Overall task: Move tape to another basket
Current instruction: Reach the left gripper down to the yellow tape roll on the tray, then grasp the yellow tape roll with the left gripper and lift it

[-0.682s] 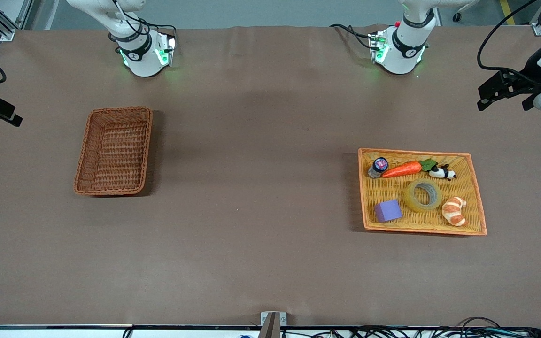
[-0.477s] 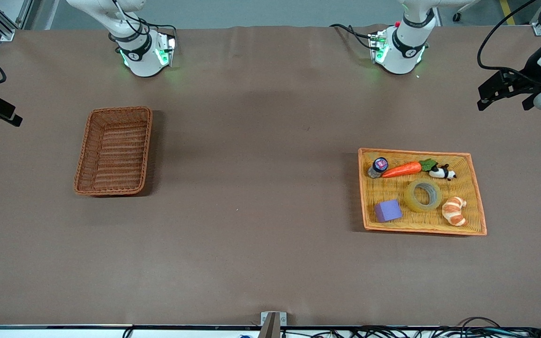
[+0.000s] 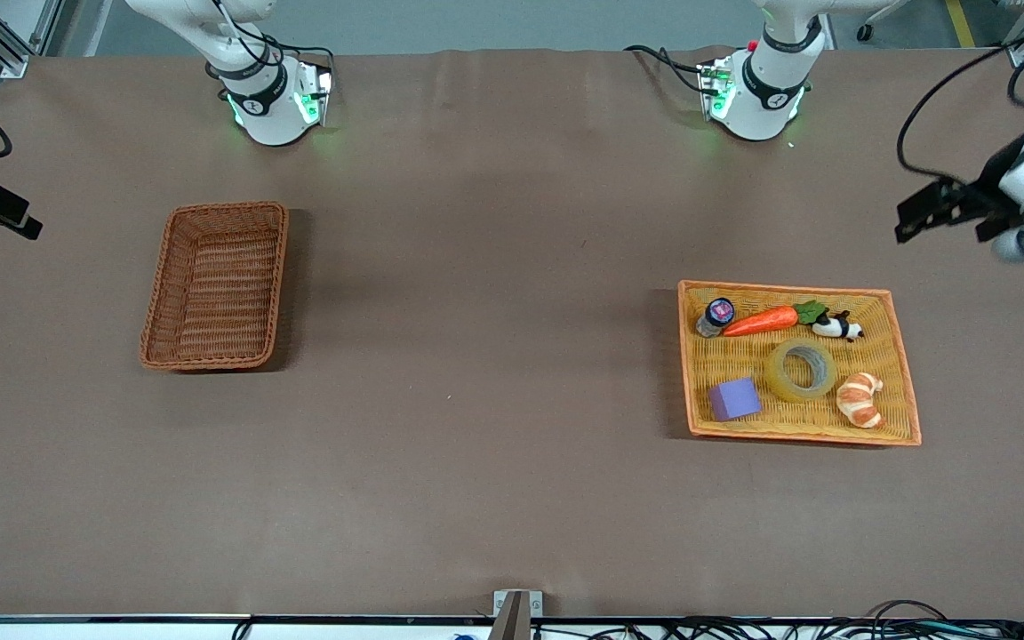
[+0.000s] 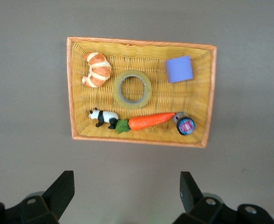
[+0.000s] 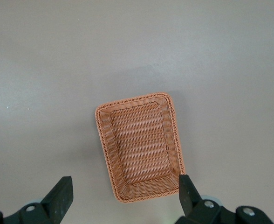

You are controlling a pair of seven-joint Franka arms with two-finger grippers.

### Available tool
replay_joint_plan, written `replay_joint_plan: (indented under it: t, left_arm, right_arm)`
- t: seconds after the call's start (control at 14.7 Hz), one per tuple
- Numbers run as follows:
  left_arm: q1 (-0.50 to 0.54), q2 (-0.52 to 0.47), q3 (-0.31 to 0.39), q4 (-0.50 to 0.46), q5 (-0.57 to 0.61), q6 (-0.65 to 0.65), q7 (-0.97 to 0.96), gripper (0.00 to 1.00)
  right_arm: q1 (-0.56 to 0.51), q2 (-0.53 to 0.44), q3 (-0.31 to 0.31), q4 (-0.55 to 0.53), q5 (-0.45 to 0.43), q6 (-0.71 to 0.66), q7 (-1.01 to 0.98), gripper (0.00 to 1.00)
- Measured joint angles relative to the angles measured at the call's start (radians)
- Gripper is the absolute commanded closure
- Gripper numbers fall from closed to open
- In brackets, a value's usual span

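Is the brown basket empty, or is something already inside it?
Empty. The basket shows only bare woven floor in both views; the tape lies in the tray.

Robot lab, bolted arm bases (image 3: 268,107), cables (image 3: 832,627)

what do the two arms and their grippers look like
Both arms are glossy white with black joint rings. The left arm's base and the right arm's base glow green, with black cables beside them. The left gripper and right gripper have matte black angular fingers on grey mounts; a looping black cable runs to the left arm's wrist.
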Motion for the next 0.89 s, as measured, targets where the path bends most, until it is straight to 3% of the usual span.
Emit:
replay_joint_plan:
  t: [0.14,0.48,0.89]
  left_arm:
    - [0.02,0.053,0.002,-0.076,0.0,0.128,0.001,0.0]
    - [0.076,0.137,0.004,-0.387,0.0,0.605,0.003,0.0]
    - [0.086,0.304,0.001,-0.435,0.0,0.836,0.004,0.25]
  right_arm:
    - [0.0,0.0,0.0,0.0,0.0,0.0,0.0,0.0]
    - [0.0,0.0,0.0,0.0,0.0,0.0,0.0,0.0]
    - [0.0,0.0,0.0,0.0,0.0,0.0,0.0,0.0]
